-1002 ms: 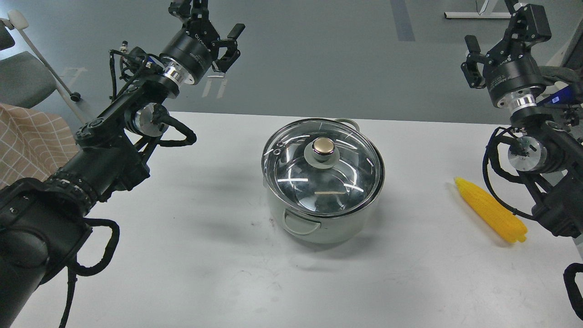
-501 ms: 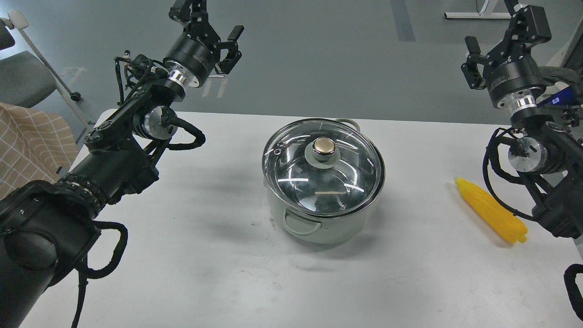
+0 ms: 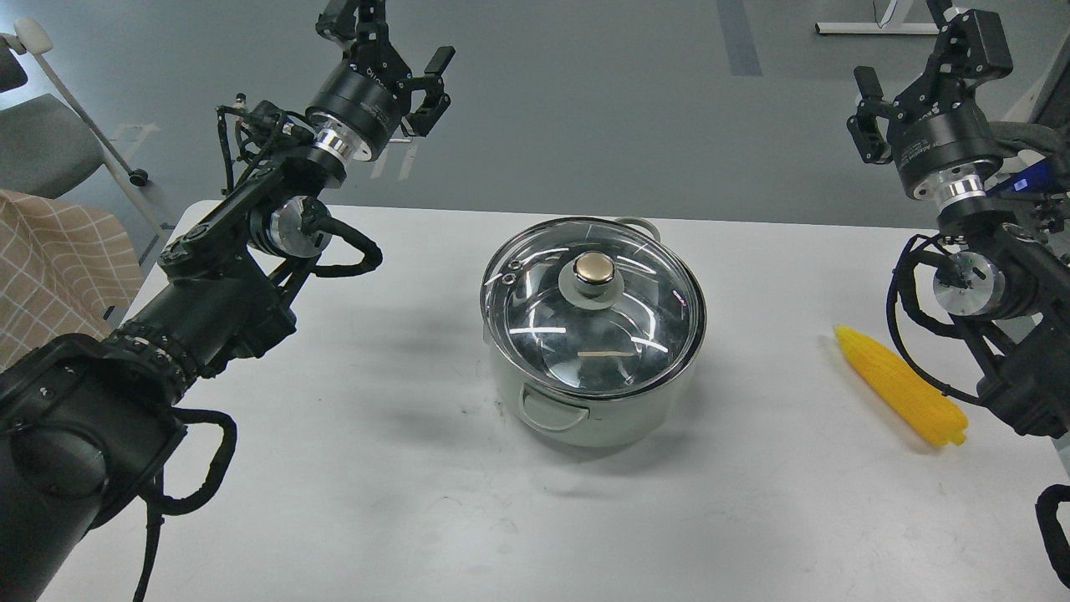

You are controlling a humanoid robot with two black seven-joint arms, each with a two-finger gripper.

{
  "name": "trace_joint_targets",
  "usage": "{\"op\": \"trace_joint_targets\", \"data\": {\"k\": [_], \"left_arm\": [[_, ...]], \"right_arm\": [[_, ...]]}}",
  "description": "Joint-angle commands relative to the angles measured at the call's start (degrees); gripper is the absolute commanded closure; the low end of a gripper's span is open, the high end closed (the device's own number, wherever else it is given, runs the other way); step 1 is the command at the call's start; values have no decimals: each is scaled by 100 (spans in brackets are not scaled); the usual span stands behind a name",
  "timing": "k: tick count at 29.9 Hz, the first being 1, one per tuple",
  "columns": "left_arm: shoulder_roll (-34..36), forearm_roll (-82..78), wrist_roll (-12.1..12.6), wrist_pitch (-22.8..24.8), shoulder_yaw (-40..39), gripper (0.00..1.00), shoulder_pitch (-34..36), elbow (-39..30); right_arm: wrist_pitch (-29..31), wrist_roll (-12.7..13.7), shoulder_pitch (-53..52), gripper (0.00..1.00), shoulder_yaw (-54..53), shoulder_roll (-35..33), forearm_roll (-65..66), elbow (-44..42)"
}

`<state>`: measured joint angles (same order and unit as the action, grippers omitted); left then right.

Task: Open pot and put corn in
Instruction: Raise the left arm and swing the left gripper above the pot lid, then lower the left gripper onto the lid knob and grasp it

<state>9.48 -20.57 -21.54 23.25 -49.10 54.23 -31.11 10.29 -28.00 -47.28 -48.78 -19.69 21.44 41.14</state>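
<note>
The round pale green-white pot [image 3: 595,410] with a steel rim and small loop handles stands at the middle of the white table [image 3: 351,502]. A round glass lid [image 3: 593,313] with a gold knob [image 3: 593,268] sits closed on it. The bright yellow ridged corn cob [image 3: 903,386] lies flat on the table at about three o'clock from the pot, well apart from it, tapered end toward the far side.

The left gripper [image 3: 393,38] hangs in the air at about ten o'clock from the pot, beyond the table's far edge; its jaws stand spread and hold nothing. The right gripper [image 3: 919,46] is raised at about two o'clock from the pot, high above the corn, its jaws also apart and empty. Neither gripper is near the lid or the corn.
</note>
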Motion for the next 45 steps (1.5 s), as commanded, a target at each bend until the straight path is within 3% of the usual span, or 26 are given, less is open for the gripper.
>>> {"op": "trace_joint_targets", "data": {"k": [1,12,15,20,25,35,37,41,45], "left_arm": [[-8,-9,0,-4,41,2,-9,-97],[361,-763,0,13,102,2,254,-395],[643,-1406,-17,13,94,2,281,-932],[1239,-2538,-105,-13,94,2,237,-2389],[1635,-4442,-114,-136,94,2,210,-3540],[1776,-8110,-131,-162,207,2,-88,-4693],[1803,-8839,-219,-337,514,2,-115,-4799],[1803,-10096,-334,-1531,1558,2,-124,-4747],[1680,-10443,-325,-1736,1939,2,-141,-4712]], "right_arm": [[0,0,0,1,0,9,0,0],[0,0,0,1,0,-97,0,8],[0,0,9,1,0,-158,0,17],[-18,0,35,1,-9,-220,0,52],[-18,0,53,1,-9,-246,0,96],[-18,0,96,1,-9,-246,0,167],[-27,0,97,1,-9,-238,0,184],[-44,0,176,1,-9,-238,0,254],[-44,0,228,1,-9,-246,0,263]]}}
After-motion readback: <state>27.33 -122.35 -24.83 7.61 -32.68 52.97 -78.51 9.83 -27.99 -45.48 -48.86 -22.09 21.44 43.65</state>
